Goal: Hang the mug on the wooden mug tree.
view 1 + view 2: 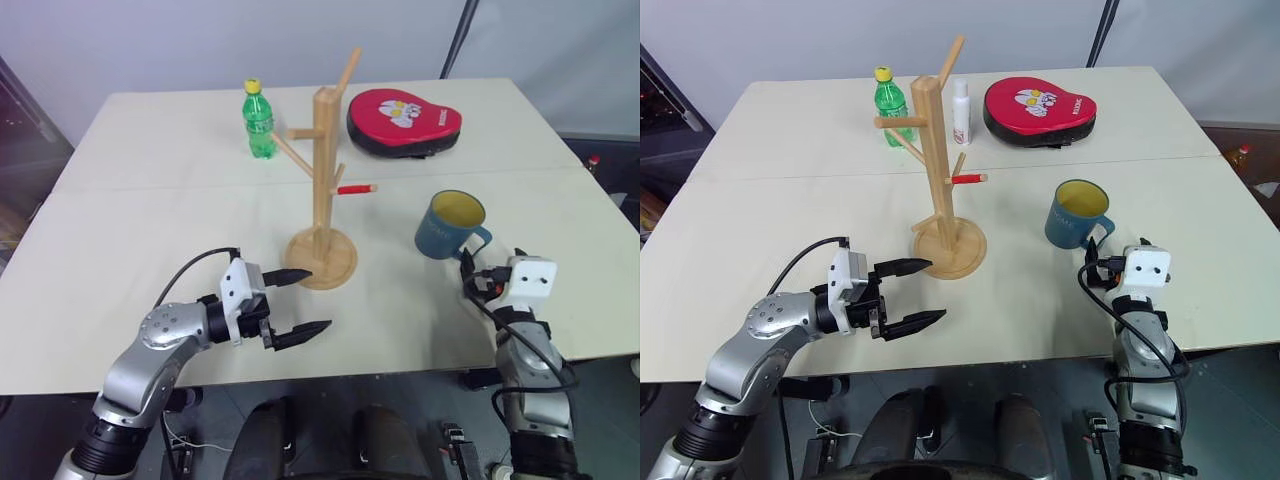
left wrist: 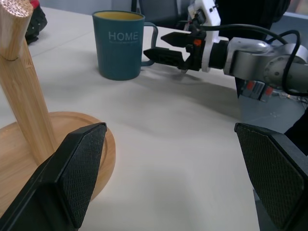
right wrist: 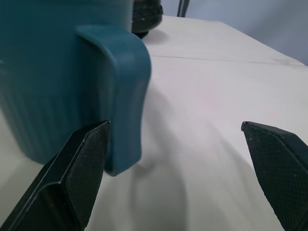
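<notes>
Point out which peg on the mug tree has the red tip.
The short peg low on the wooden mug tree, pointing toward the mug; the other pegs are bare wood.

Upright mug (image 1: 449, 225) on the table (image 1: 120, 260), right pincer (image 1: 468, 272) just beside its handle, fingers apart.

Bare table (image 1: 150, 250) between the left gripper (image 1: 297, 303) and the wooden mug tree (image 1: 325, 190); only its round base sits just ahead of the wide-apart fingers. Pegs slant out on both sides, the red-tipped one toward the mug (image 1: 450, 225), narrowing the gap there. Tabletop between tree base and mug is open. Right gripper (image 3: 175, 163) spread wide, mug handle just by one finger, possibly touching. Green bottle (image 1: 259, 120) and red pad (image 1: 405, 120) stand well back, behind the tree.
</notes>
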